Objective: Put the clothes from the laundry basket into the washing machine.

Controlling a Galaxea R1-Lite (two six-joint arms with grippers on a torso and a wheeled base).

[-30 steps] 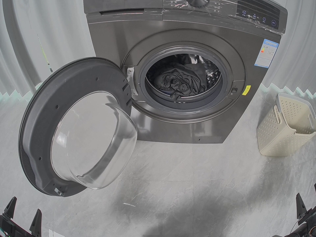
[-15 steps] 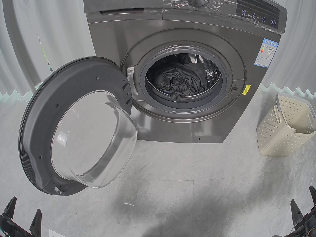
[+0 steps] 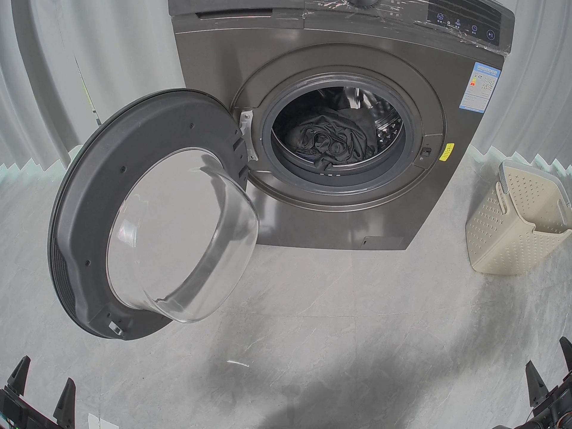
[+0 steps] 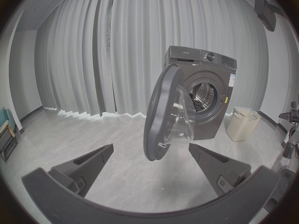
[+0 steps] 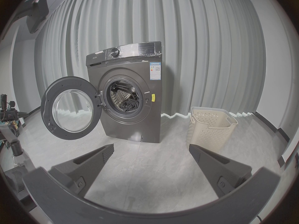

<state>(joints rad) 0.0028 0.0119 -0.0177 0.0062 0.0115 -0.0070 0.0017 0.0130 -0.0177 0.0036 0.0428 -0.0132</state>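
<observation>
The grey washing machine (image 3: 208, 61) stands ahead with its round door (image 3: 89, 210) swung wide open to the left. A dark bundle of clothes (image 3: 330, 138) lies in the drum, also seen in the right wrist view as dark clothes (image 5: 129, 104). The cream perforated laundry basket (image 3: 506, 239) stands on the floor right of the machine; the inside walls of the basket (image 5: 208, 131) look bare. My left gripper (image 3: 42, 382) is low at the near left, open and holding nothing. My right gripper (image 3: 548, 367) is low at the near right, open and holding nothing.
Pale curtains (image 3: 47, 61) hang behind and beside the machine. Grey tiled floor (image 3: 333, 329) lies between me and the machine. The open door juts out over the floor on the left. A small white scrap (image 3: 238, 363) lies on the tiles.
The head camera has shifted, so machine and door sit a little more to the right and higher. The right gripper dropped slightly lower. The left gripper has moved a little at the same height.
</observation>
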